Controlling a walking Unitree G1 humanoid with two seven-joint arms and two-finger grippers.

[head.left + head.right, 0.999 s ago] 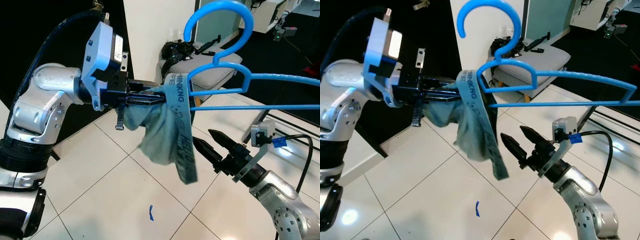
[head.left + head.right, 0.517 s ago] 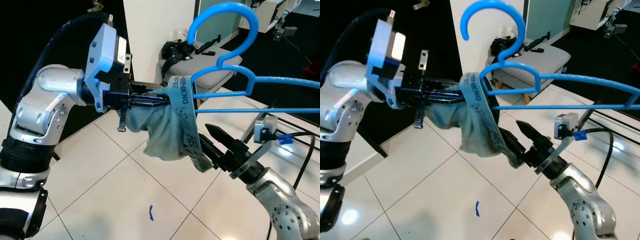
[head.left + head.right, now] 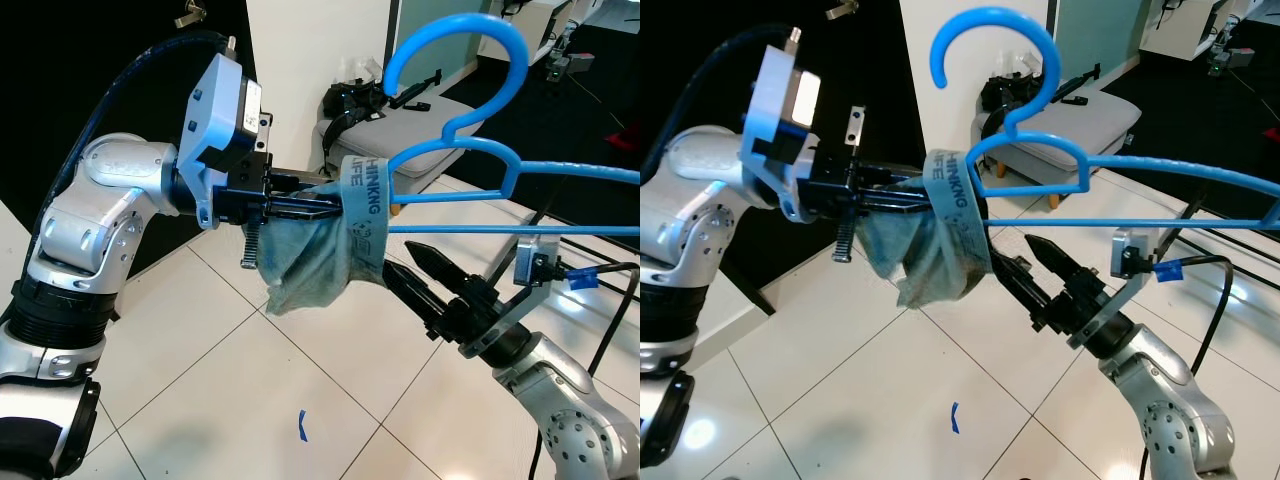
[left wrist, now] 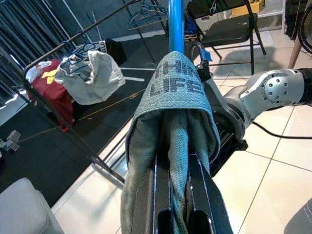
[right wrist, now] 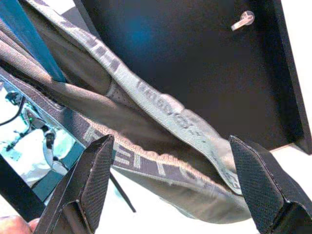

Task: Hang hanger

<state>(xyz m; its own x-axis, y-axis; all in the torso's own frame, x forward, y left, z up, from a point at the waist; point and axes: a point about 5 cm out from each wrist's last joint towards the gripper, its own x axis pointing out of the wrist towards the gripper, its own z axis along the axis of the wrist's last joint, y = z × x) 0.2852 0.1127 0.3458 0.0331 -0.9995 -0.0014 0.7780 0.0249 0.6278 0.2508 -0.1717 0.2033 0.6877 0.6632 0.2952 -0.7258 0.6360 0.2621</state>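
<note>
A: While the left gripper (image 3: 325,205) is closed on the grey garment (image 3: 310,265) and the blue hanger (image 3: 470,165), where is the hanger?

B: In the air, between the two arms, its hook upward, above the tiled floor (image 3: 210,370). The right gripper (image 3: 405,275) is spread wide, empty, its tips at the cloth.

A: How to do it well?

B: I think, keep the hanger level and let the right fingers (image 5: 92,170) catch the waistband.
</note>
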